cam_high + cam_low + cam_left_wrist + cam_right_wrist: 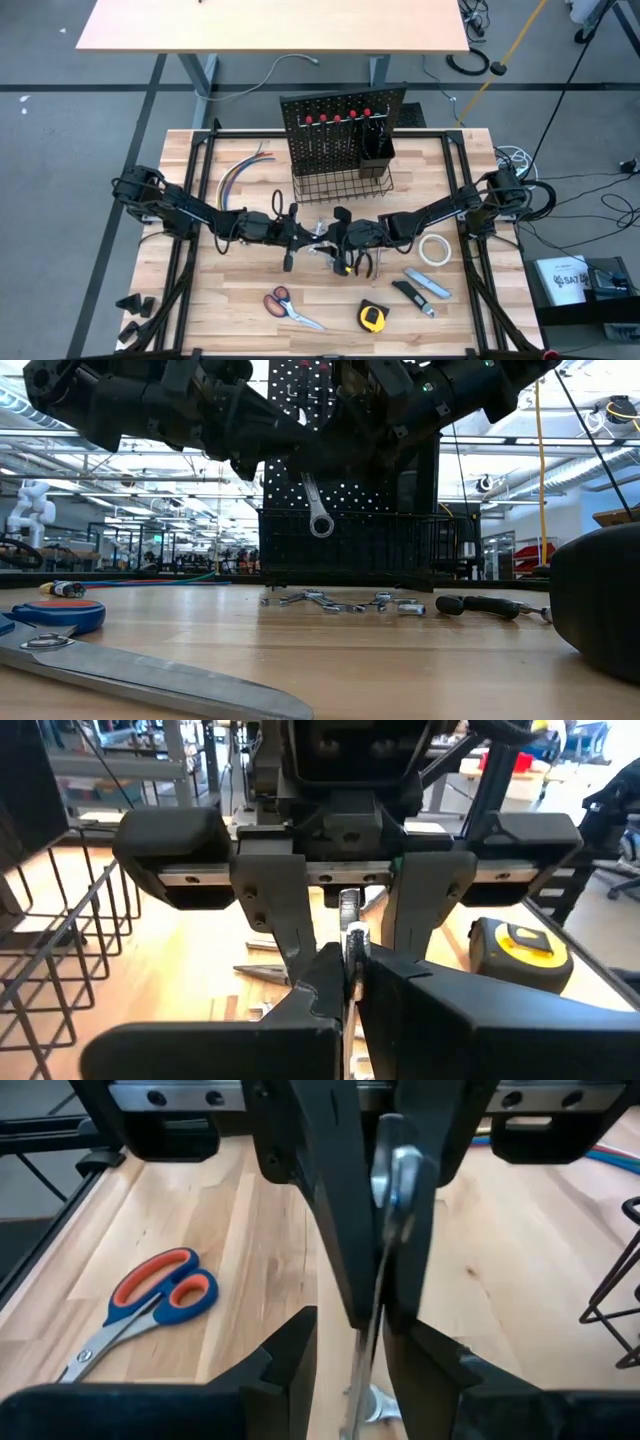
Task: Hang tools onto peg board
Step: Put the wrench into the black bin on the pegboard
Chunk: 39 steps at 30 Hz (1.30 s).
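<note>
A silver wrench (315, 505) hangs over the middle of the table, in front of the peg board (340, 120). My left gripper (303, 238) is shut on it, and its ring end (321, 525) points down. My right gripper (336, 240) faces the left one from the other side. Its fingers stand apart on either side of the wrench (366, 1350) without touching it. Red-handled screwdrivers (337, 118) hang on the board above the wire basket (340, 184), beside the black cup (377, 150). More small wrenches (340, 602) lie flat on the table under the grippers. My left gripper pinches the wrench's shaft (352, 942) between its two fingers. The fingers come in about level from the table's left and lie across the shaft. The wrench is lifted clear of the table and hangs nearly upright, ring end lowest; its upper end is hidden behind the grippers.
Near the front edge lie orange-handled scissors (290, 308) and a yellow tape measure (372, 317). A utility knife (428, 283), a black-handled tool (412, 297), a white tape roll (434, 250) and pliers (365, 262) sit on the right. Coloured wires (240, 172) lie far left.
</note>
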{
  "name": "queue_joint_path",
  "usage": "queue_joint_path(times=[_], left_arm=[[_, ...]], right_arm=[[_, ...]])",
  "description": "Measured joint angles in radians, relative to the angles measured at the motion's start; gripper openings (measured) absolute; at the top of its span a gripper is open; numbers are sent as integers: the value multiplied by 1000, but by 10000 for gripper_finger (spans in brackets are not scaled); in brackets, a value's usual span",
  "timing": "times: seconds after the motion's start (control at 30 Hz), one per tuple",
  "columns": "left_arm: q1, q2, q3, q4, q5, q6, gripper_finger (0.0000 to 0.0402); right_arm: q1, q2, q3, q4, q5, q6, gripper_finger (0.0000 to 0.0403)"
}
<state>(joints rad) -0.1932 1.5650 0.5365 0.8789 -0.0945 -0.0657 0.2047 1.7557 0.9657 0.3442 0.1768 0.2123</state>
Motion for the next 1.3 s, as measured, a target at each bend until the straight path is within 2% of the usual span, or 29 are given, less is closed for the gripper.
queue_joint_path(times=[0.33, 0.57, 0.77, 1.17, 1.3], left_arm=[[17, 0, 0, -13, 66, -32, 12], [17, 0, 0, -34, 67, -32, 12], [17, 0, 0, -36, 65, -26, 13], [16, -1, 0, -58, 60, 4, 101], [17, -3, 2, -56, 52, 19, 133]], right_arm=[[0, 0, 0, 1, 0, -8, 99], [0, 0, 0, -10, 1, -15, 63], [0, 0, 0, -18, 1, -11, 14], [8, -12, -1, -27, 15, -18, 4], [20, -59, -2, -84, 81, -23, 4]])
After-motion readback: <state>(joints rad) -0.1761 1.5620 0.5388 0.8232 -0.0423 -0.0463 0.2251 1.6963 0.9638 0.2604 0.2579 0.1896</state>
